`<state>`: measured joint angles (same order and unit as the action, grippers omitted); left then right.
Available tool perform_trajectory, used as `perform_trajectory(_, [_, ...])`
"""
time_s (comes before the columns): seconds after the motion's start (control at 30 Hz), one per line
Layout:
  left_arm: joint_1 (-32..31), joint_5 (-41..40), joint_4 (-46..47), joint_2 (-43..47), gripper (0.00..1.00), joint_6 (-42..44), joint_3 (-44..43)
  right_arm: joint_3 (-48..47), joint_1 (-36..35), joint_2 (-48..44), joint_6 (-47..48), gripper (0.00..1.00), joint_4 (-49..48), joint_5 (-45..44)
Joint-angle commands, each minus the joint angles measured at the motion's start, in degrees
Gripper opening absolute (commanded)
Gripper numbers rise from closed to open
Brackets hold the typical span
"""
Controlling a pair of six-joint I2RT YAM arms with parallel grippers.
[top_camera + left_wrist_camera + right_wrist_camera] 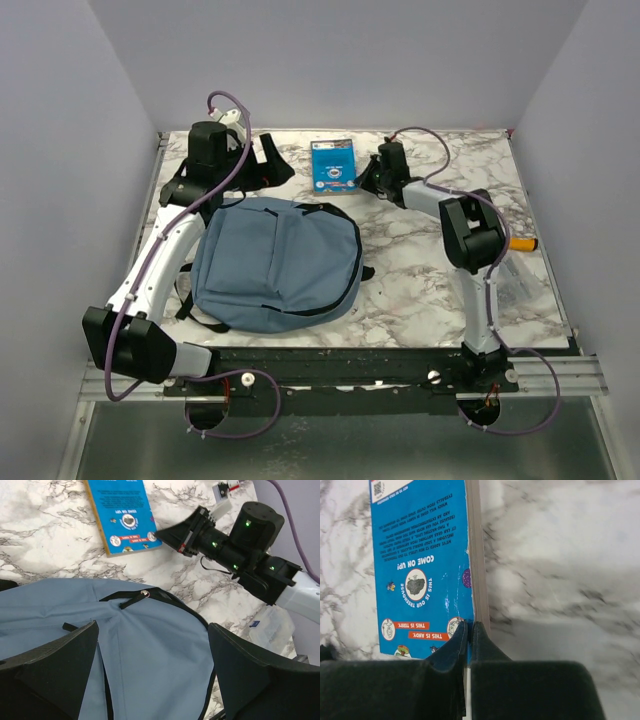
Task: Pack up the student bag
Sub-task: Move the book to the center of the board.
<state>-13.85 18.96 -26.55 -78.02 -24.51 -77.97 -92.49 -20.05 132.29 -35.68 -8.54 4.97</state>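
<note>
The student bag [275, 262] is a dusty-blue backpack lying flat on the marble table [420, 260], left of centre. In the left wrist view it [150, 630] fills the lower half, with a zipper pull [144, 594] near its top edge. My left gripper [265, 165] is open and empty, hovering over the bag's far end [150, 680]. A blue book [333, 165] lies at the back, also seen in the left wrist view [125, 515]. My right gripper [365, 178] is shut on the book's [420, 565] near right corner, jaws [469, 627] pinching its cover edge.
An orange pen-like item [522, 243] and a clear plastic packet [515, 280] lie at the table's right edge behind the right arm. The packet also shows in the left wrist view [272, 627]. Grey walls close in the table on three sides.
</note>
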Motion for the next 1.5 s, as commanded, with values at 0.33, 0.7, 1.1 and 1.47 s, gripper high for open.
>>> perform_trajectory(0.33, [0.0,9.56,0.67,2.12,0.94,-1.06,0.38,43.17,4.59,-30.06,2.16,0.01,16.01,-9.98])
perform_trajectory(0.7, [-14.43,3.81,1.74,2.96,0.98,2.89,1.18,46.61,5.42,-44.16,5.84,0.31,21.29,-5.32])
perform_trajectory(1.1, [-27.51,-7.72,5.65,14.11,0.94,-1.33,15.86,48.7,7.58,-41.41,-3.52,0.49,15.4,9.33])
perform_trajectory(1.47, [-37.7,-23.83,9.22,11.68,0.88,5.26,17.42,49.08,7.57,-45.7,-5.81,0.01,15.92,7.97])
